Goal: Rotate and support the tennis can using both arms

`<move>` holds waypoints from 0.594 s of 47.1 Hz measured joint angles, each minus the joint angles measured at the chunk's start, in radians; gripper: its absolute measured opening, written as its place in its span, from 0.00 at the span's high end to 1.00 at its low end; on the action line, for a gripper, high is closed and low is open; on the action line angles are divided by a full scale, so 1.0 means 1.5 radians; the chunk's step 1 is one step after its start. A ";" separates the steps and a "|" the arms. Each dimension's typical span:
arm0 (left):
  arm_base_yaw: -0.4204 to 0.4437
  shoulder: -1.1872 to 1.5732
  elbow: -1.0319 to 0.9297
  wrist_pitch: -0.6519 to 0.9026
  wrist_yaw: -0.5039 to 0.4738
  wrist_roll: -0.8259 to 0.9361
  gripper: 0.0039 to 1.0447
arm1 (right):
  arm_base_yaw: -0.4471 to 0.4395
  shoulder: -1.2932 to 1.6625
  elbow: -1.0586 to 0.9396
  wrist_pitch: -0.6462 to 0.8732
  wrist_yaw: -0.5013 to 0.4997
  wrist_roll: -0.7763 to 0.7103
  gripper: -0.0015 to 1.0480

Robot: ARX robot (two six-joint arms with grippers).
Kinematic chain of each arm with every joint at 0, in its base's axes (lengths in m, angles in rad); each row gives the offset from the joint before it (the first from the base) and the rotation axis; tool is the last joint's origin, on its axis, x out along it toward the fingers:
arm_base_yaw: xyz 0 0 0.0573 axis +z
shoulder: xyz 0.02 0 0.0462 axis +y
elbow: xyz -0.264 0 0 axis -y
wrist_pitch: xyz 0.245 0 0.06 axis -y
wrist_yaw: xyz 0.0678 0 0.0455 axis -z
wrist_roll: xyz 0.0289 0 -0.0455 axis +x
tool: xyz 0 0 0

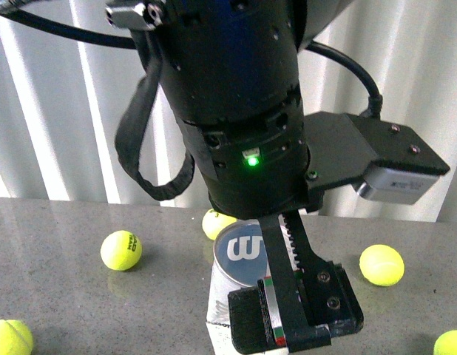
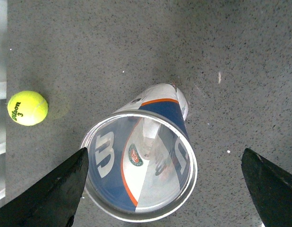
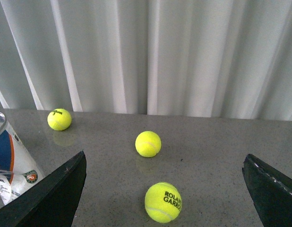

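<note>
Since the can is standing up on the worktop with nothing gripping it, this is looking like the approach step, not the rotate itself.

Can: the can (image 2: pixel 139 170) is sitting upright on the grey worktop (image 2: pixel 113 47), open mouth up, navy-and-white label showing; in the front view it's sitting right below the big black arm (image 1: pixel 236 111).

Left end effector: the left end effector (image 2: pixel 165 184) is hanging over the can with its jaws spread wide, one finger (image 2: pixel 56 189) just beside the rim and the other well off to the far side. Holding nothing.

Right end effector: the right end effector (image 3: pixel 165 189) is also gaping wide and empty, pointing at the curtain (image 3: pixel 160 52), with the can only peeking in at the edge of its view.

Next move: I'm guessing the left one is needing to drop and close across the can body, while the right swings over toward the can to brace it.

Clutter: loose balls are lying around, one (image 2: pixel 27 108) near the can on the left wrist side, three in front of the right, closest (image 3: pixel 163 202).

In the way: the nearest ball to the right end effector is probably the one risking a bump; can't tell clearance for sure.
</note>
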 joint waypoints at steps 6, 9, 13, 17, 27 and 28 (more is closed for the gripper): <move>0.017 -0.044 -0.016 0.033 0.048 -0.065 0.06 | 0.000 0.000 0.000 0.000 0.000 0.000 0.07; 0.026 -0.068 -0.031 0.063 0.076 -0.111 0.06 | 0.000 0.000 0.000 0.000 0.000 0.000 0.07; 0.038 -0.101 -0.051 0.108 0.113 -0.204 0.06 | 0.000 0.000 0.000 0.000 0.000 0.000 0.07; 0.057 -0.151 -0.093 0.186 0.126 -0.348 0.06 | 0.000 0.000 0.000 0.000 0.000 0.000 0.07; 0.093 -0.251 -0.214 0.310 0.021 -0.732 0.06 | 0.000 0.000 0.000 0.000 0.001 0.000 0.07; 0.095 -0.253 -0.218 0.310 0.019 -0.753 0.06 | 0.000 0.000 0.000 0.000 0.000 0.000 0.07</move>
